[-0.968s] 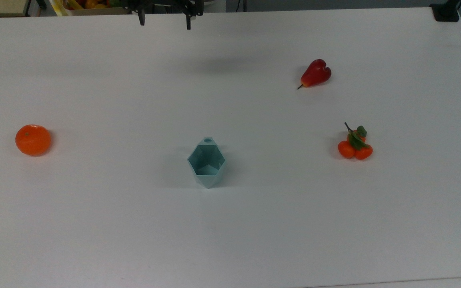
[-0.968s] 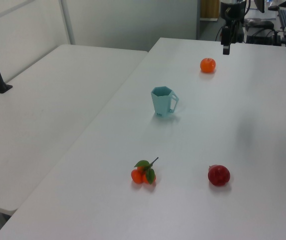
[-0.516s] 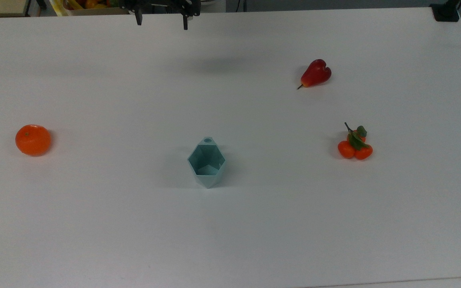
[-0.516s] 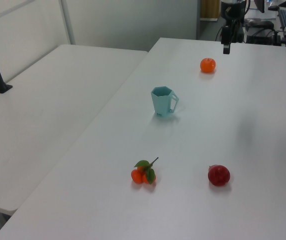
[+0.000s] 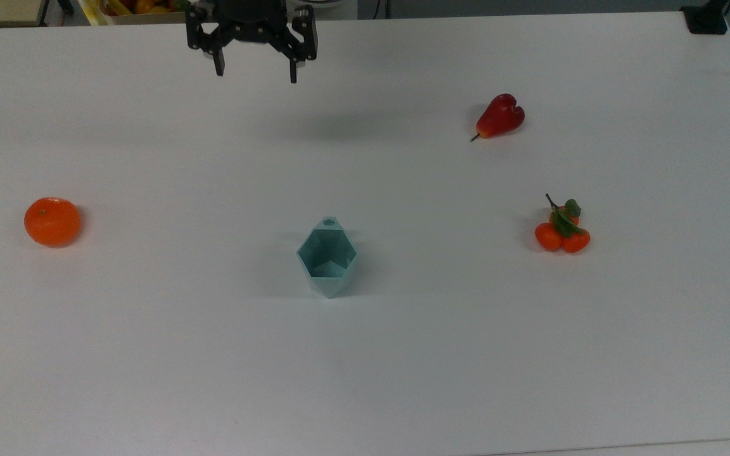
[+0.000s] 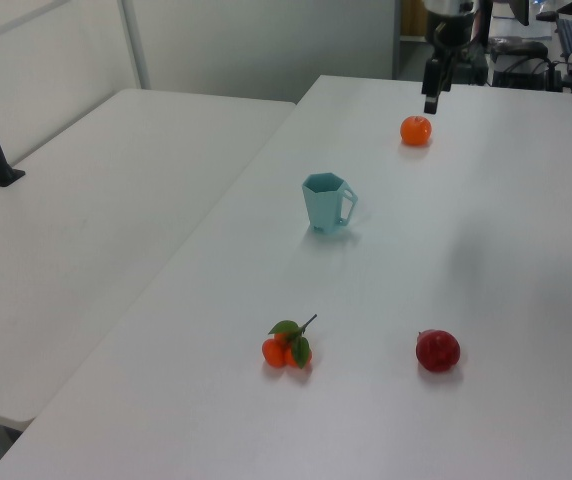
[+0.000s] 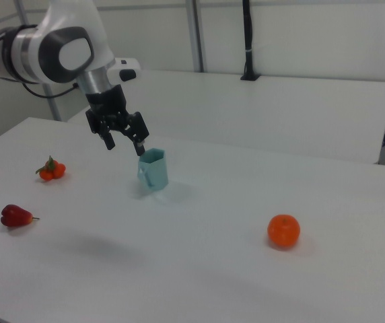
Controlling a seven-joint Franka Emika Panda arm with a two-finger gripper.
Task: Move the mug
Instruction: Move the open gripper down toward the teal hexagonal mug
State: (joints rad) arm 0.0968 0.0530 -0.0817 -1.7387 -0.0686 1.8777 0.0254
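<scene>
Two white tables side by side; pincer spread above; mug upright.

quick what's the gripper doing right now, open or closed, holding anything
Gripper: open and empty, up in the air, apart from the mug.
</scene>
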